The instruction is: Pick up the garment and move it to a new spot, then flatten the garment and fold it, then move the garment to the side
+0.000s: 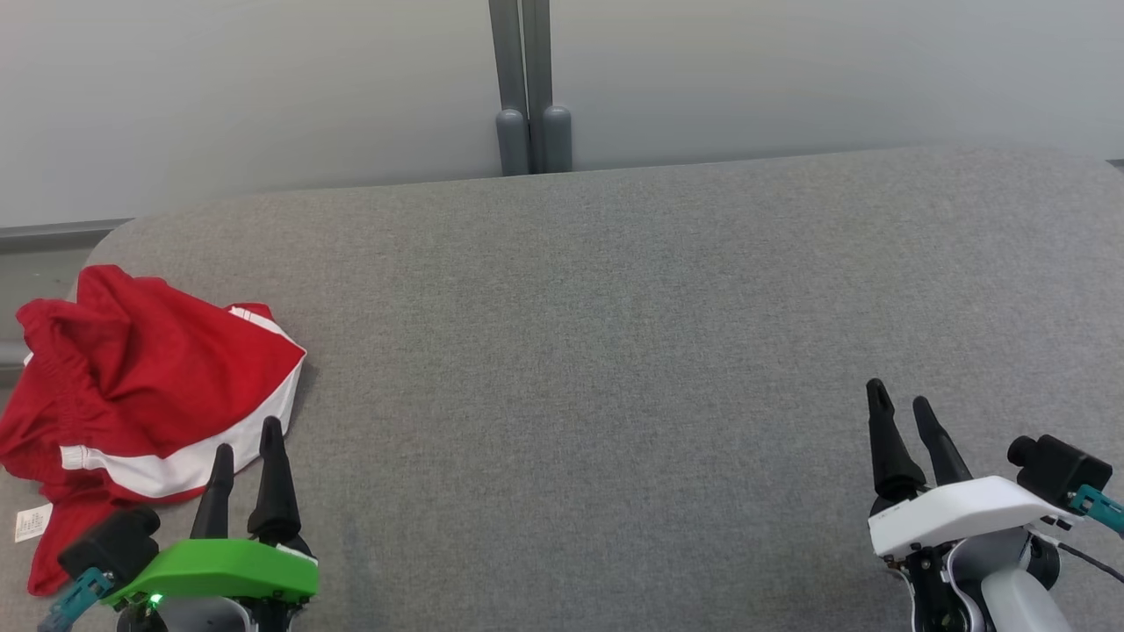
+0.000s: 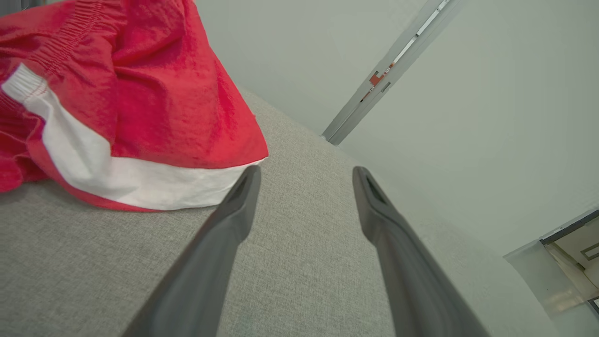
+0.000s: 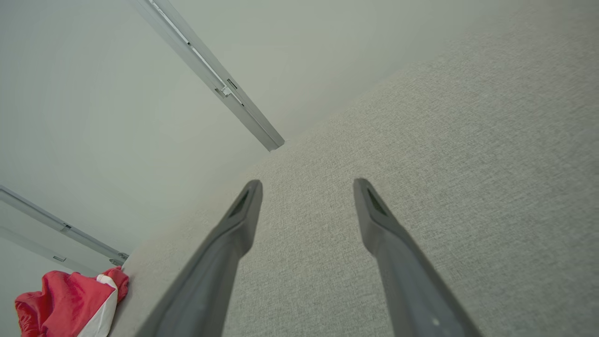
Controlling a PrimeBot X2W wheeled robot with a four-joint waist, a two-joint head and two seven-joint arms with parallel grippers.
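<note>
The garment (image 1: 132,386) is a crumpled pair of red shorts with a white side stripe, lying at the far left of the grey padded surface. In the left wrist view the garment (image 2: 117,103) fills the upper left, its white hem just beside one fingertip. My left gripper (image 1: 248,437) stands open at the garment's near right edge, nothing between its fingers (image 2: 234,215). My right gripper (image 1: 902,397) is open at the lower right, far from the cloth. The right wrist view catches the garment (image 3: 70,304) small at the bottom left, beyond my right gripper (image 3: 306,185).
The grey padded surface (image 1: 615,351) stretches wide between the two arms. A pale wall with a grey vertical post (image 1: 527,88) runs behind it. The surface's rounded left corner (image 1: 114,246) lies just behind the garment. A small white tag (image 1: 33,522) sticks out at the garment's near left.
</note>
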